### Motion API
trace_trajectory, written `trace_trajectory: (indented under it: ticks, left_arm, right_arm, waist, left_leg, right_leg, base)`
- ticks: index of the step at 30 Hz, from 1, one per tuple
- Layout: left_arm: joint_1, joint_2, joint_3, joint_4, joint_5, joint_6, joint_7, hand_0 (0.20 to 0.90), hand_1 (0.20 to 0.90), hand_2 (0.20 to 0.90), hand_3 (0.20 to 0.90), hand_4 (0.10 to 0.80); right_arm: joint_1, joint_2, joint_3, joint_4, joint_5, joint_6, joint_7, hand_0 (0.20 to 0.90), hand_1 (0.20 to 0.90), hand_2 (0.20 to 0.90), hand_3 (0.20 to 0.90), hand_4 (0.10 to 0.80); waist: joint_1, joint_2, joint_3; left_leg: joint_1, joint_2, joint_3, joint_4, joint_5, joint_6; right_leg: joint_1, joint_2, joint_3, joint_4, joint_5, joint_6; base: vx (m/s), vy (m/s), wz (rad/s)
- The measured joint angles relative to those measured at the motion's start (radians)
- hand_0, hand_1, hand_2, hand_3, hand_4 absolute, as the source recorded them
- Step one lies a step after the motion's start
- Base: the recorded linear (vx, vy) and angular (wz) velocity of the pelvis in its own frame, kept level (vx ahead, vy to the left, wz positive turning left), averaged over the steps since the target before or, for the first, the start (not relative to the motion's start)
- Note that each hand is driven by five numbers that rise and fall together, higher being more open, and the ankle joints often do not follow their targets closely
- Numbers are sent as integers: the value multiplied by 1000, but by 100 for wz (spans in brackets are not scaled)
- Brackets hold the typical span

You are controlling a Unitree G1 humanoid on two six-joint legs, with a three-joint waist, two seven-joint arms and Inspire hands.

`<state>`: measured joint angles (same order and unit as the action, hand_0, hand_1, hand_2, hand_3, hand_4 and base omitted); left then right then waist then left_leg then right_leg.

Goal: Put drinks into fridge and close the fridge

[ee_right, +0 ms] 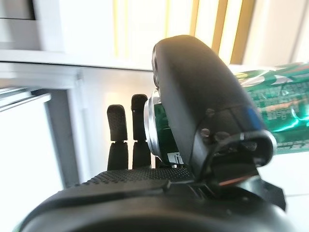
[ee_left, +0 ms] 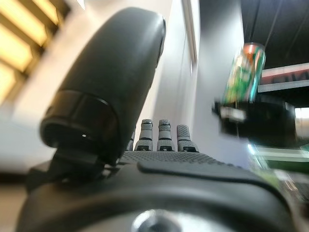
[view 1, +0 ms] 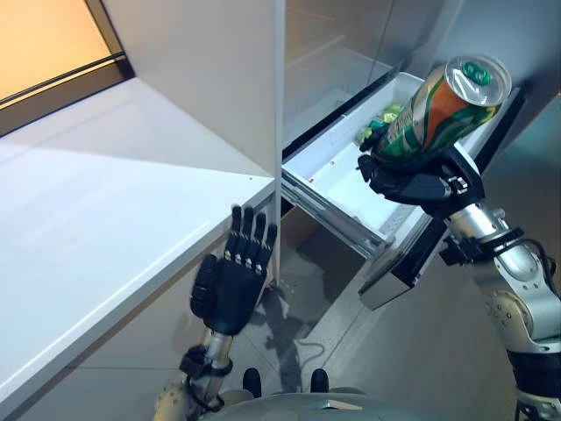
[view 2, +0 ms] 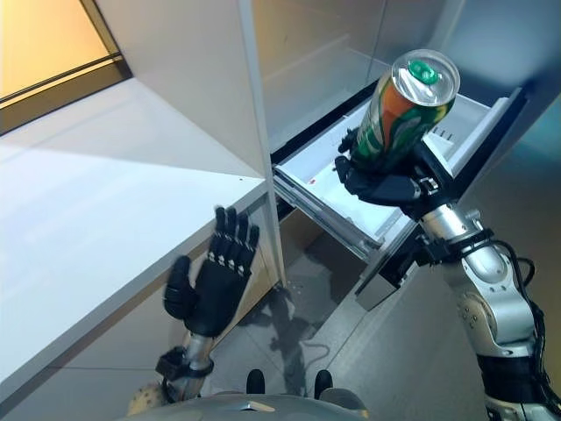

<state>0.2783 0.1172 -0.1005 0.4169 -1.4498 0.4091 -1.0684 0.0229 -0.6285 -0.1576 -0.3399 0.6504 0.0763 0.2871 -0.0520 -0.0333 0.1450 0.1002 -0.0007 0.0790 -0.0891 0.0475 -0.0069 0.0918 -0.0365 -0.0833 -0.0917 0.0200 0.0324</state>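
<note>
My right hand (view 1: 419, 186) is shut on a green and orange can (view 1: 443, 110) and holds it upright above the open white fridge drawer (view 1: 337, 180). The can also shows in the right wrist view (ee_right: 275, 116), behind the thumb (ee_right: 203, 101), and in the left wrist view (ee_left: 245, 72). Green drinks (view 1: 379, 123) lie at the far end of the drawer. My left hand (view 1: 232, 281) is open and empty, with straight fingers, below the white counter's edge beside the fridge's side wall (view 1: 215, 79).
A white counter (view 1: 105, 202) runs along my left. The open drawer's dark front panel (view 1: 412, 263) juts out over the grey floor (view 1: 421, 351). The fridge's upper compartment (view 1: 329, 44) stands shut behind the drawer.
</note>
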Motion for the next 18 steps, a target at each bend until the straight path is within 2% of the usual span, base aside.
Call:
trace_trajectory:
  ticks: [5, 8, 14, 18]
  left_arm:
    - [20, 5, 29, 106, 177, -75, 14, 900, 900, 900, 900, 800]
    - [17, 14, 26, 122, 240, -145, 87, 900, 900, 900, 900, 800]
    - [-7, 32, 30, 197, 289, -291, 350, 900, 900, 900, 900, 800]
    - [-9, 71, 31, 239, 405, -354, 526, 900, 900, 900, 900, 800]
  right_arm:
    - [63, -10, -47, 17, 0, -12, 8, 300, 300, 300, 200, 100]
    - [60, -65, -55, 25, -4, -14, -1, 300, 300, 300, 200, 100]
    - [-21, -208, -22, 65, -26, -8, -1, 300, 300, 300, 200, 100]
    - [-129, -278, 17, 130, -28, 26, 0, 300, 300, 300, 200, 100]
  waist:
    - [-37, -7, 4]
    - [-38, -8, 3]
    - [-33, -18, -3]
    - [-22, -35, -13]
  left_leg:
    - [11, 0, 21, -1, -7, 2]
    - [12, 0, 40, -3, -8, 3]
    - [10, 2, 53, 0, -8, 3]
    - [10, 4, 53, 0, -8, 3]
  right_leg:
    - [-1, 1, 26, 0, 5, 3]
    - [-8, 2, 47, 0, 10, 5]
    - [-15, 4, 61, 0, 19, 4]
    - [-16, 6, 60, 0, 19, 4]
  base:
    - [12, -11, -16]
    - [34, -10, -18]
    - [43, -29, -8]
    - [37, -30, -1]
